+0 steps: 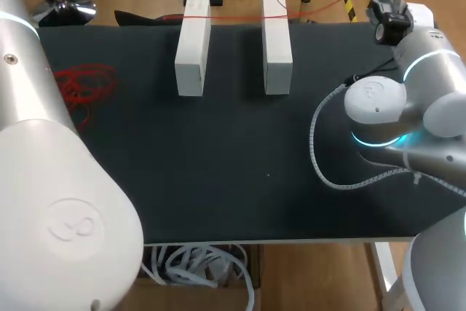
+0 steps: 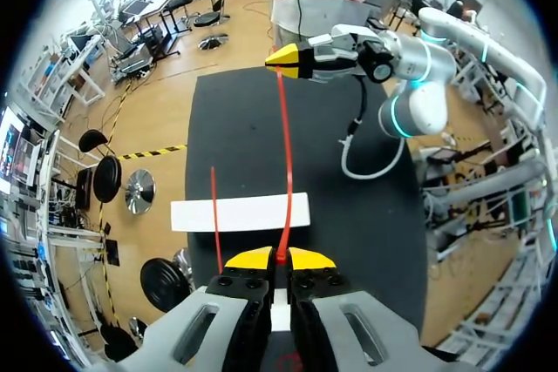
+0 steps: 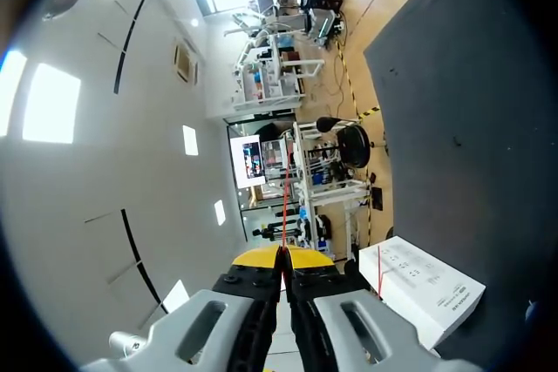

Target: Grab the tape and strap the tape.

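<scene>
The thin red tape (image 2: 286, 154) is stretching from the left pincer (image 2: 279, 259), over a white rectangular block (image 2: 240, 213), to the right pincer (image 3: 281, 257) (spanning the black desk (image 2: 235, 128)). Each pincer is clenching one end of the tape, its yellow tips nearly meeting. A loose red tangle (image 1: 87, 84) is lying near the desk's left edge.

No text could be read; the white box (image 3: 427, 289) carried small dark print on one face, too fine to make out.
</scene>
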You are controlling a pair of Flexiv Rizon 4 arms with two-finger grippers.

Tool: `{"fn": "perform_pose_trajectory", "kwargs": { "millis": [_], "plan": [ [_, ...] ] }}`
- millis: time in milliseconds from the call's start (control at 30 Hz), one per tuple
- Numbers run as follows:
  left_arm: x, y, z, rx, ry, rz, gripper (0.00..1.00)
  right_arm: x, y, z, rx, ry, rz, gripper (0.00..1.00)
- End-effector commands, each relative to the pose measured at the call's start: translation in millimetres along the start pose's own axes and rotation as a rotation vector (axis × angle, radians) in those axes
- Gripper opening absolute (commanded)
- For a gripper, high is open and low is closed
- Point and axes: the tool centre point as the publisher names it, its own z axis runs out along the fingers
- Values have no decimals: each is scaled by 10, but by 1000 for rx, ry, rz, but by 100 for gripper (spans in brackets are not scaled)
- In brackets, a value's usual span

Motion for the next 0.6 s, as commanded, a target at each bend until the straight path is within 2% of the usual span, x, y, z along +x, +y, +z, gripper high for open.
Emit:
{"fn": "perform_pose_trajectory", "kwargs": {
  "millis": [33,100,200,300,333,367,400,467,500,533,567,600],
  "plan": [
    [-5,-6,-9,-4,2,0,0,8,2,2,0,-3,-1,0],
    [-5,-6,-9,-4,2,0,0,12,12,6,3,-5,-24,0],
    [-5,-6,-9,-4,2,0,0,29,48,36,-6,-20,-127,0],
    [-5,-6,-9,-4,2,0,0,43,85,69,18,-44,-325,0],
    [-5,-6,-9,-4,2,0,0,65,91,83,-10,-54,-317,0],
    [-5,-6,-9,-4,2,0,0,80,100,89,-4,-60,-365,0],
    [-5,-6,-9,-4,2,0,0,91,114,105,-18,-66,-452,0],
    [-5,-6,-9,-4,2,0,0,105,141,125,-7,-67,-537,0],
    [-5,-6,-9,-4,2,0,0,105,167,135,-20,-86,-615,0],
    [-5,-6,-9,-4,2,0,0,106,181,144,8,-58,-650,0],
    [-5,-6,-9,-4,2,0,0,124,185,149,-7,-72,-737,0],
    [-5,-6,-9,-4,2,0,0,132,200,160,14,-66,-765,0]
  ]
}}
